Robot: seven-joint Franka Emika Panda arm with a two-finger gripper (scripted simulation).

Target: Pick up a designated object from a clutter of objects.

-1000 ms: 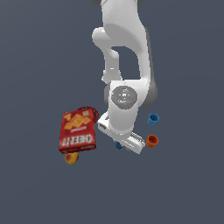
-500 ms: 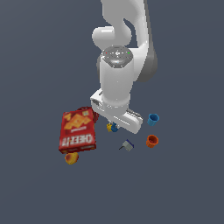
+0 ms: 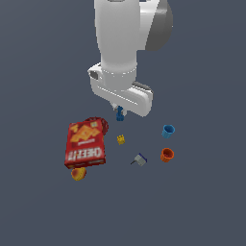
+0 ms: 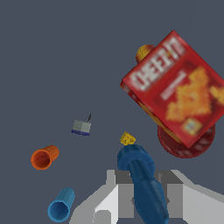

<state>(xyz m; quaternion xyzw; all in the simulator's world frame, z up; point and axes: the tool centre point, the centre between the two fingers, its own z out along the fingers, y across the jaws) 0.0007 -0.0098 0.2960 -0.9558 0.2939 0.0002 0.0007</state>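
The designated object [image 3: 119,114], a tiny dark-blue knobbly piece, hangs in the air under the white hand. My gripper [image 3: 119,110] is shut on it, well above the clutter of objects. In the wrist view the same dark-blue piece [image 4: 142,181] sticks out between the two grey fingers of the gripper [image 4: 145,197]. Below it on the floor lie a tiny yellow block [image 3: 121,139] [image 4: 127,139] and a grey-white piece [image 3: 140,160] [image 4: 81,127].
A red Cheez-It box [image 3: 85,143] [image 4: 179,92] lies at the exterior view's left, with a dark red thing [image 3: 102,126] behind it and a yellow cup [image 3: 78,173] in front. A blue cup [image 3: 167,130] and an orange cup [image 3: 166,154] lie at the right.
The arm has risen from down among the clutter. The dark-blue piece has come up off the floor with the gripper. The other items have stayed put.
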